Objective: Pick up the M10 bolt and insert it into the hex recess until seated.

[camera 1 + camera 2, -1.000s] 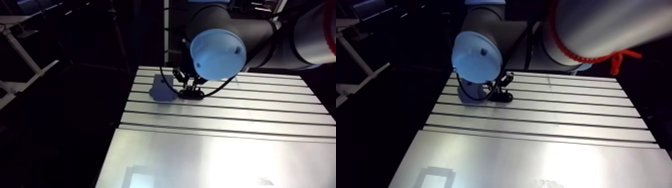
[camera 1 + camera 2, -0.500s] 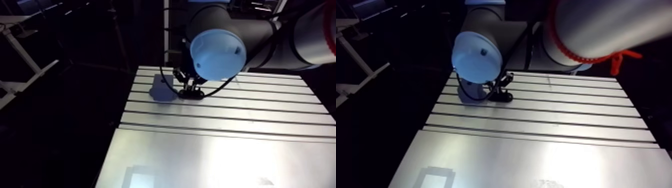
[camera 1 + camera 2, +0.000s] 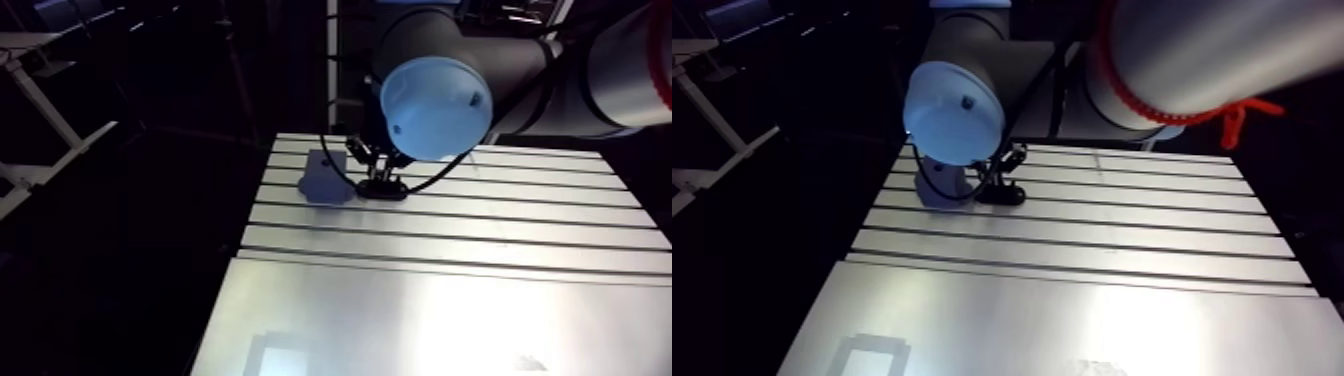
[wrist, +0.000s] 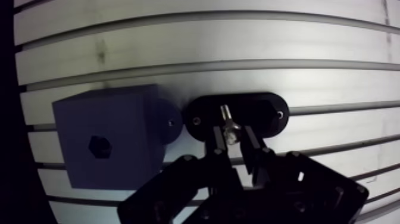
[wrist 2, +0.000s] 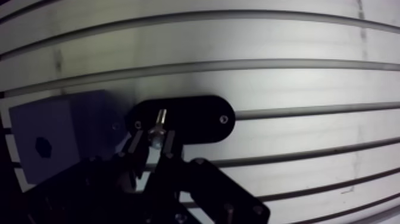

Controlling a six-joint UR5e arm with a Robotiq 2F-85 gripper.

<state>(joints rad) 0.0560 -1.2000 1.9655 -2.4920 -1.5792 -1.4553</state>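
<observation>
In the wrist view a silvery M10 bolt (image 4: pixel 227 117) stands upright in a black oval holder (image 4: pixel 266 114) on the slotted table. My gripper (image 4: pixel 232 134) has its two fingers open on either side of the bolt's hex head, so it is not yet shut on it. Beside the holder, touching its end, sits a blue-grey block (image 4: pixel 119 119) with a dark hex recess (image 4: pixel 99 146) in its upper face. In the arm view the block (image 3: pixel 322 178) and the holder (image 3: pixel 381 188) lie near the table's far left corner, under the wrist.
The slotted aluminium table (image 3: pixel 470 240) runs right and toward the camera from the block, and a smooth plate (image 3: pixel 430 320) covers its near part. The table's left edge (image 3: pixel 255 215) is close to the block.
</observation>
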